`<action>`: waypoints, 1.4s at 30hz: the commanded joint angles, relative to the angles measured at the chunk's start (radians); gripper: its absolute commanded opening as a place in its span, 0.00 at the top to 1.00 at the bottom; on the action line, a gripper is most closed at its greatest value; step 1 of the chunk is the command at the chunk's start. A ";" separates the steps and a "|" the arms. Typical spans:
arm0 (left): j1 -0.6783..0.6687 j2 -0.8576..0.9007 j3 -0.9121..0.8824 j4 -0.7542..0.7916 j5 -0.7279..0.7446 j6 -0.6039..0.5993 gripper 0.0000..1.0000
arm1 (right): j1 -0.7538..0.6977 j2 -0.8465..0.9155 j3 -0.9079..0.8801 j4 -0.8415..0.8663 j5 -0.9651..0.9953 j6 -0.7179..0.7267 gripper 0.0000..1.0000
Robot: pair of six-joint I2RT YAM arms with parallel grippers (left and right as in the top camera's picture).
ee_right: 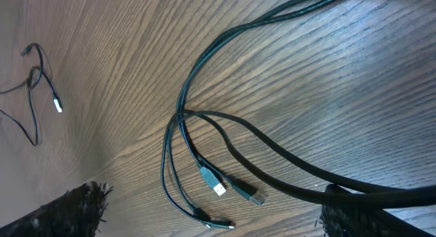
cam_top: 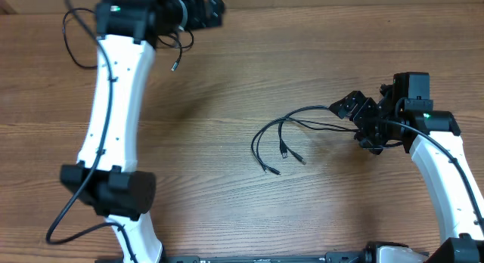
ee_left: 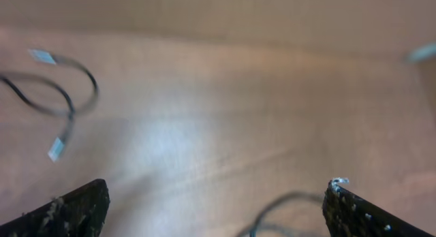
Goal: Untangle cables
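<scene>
Task item: cable bundle [cam_top: 291,128], thin black cords lying on the wooden table [cam_top: 227,210], centre right.
Second item: single cable [ee_right: 56,101], lying well apart from the bundle at the far left of the table, near the left arm.
Right gripper [ee_right: 212,196]: fingers spread wide, with no grip visible. Two strands pass beside one finger, and whether they touch it cannot be determined.
Left gripper [ee_left: 218,186]: fingers spread wide, nothing pinched. A dark strand shows low between them in a blurred view.
Bundle axis: runs from the right gripper toward the table centre, then curves back to four plug tips [ee_right: 219,189].
Key relation: the strands converge at a crossing [ee_right: 180,116], directly ahead of the right fingers.
Nearer arm: right. The left arm is far away.
Judged next move: the right gripper closes on one strand near the crossing.
</scene>
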 commanded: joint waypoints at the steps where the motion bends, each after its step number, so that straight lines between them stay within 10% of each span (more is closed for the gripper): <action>1: -0.037 0.084 -0.011 -0.054 -0.012 0.019 0.00 | 0.005 0.002 0.000 0.008 -0.005 -0.001 0.00; 11: -0.127 0.123 -0.011 -0.203 -0.003 0.176 0.00 | -0.085 -0.044 0.098 0.000 -0.352 -0.189 0.00; 18: -0.203 0.124 -0.011 -0.119 0.063 0.299 0.00 | -0.306 -0.066 0.327 -0.280 -0.089 -0.227 0.00; 42: -0.615 0.361 -0.011 0.013 0.120 0.575 0.14 | -0.544 -0.064 0.336 -0.271 0.164 -0.227 0.00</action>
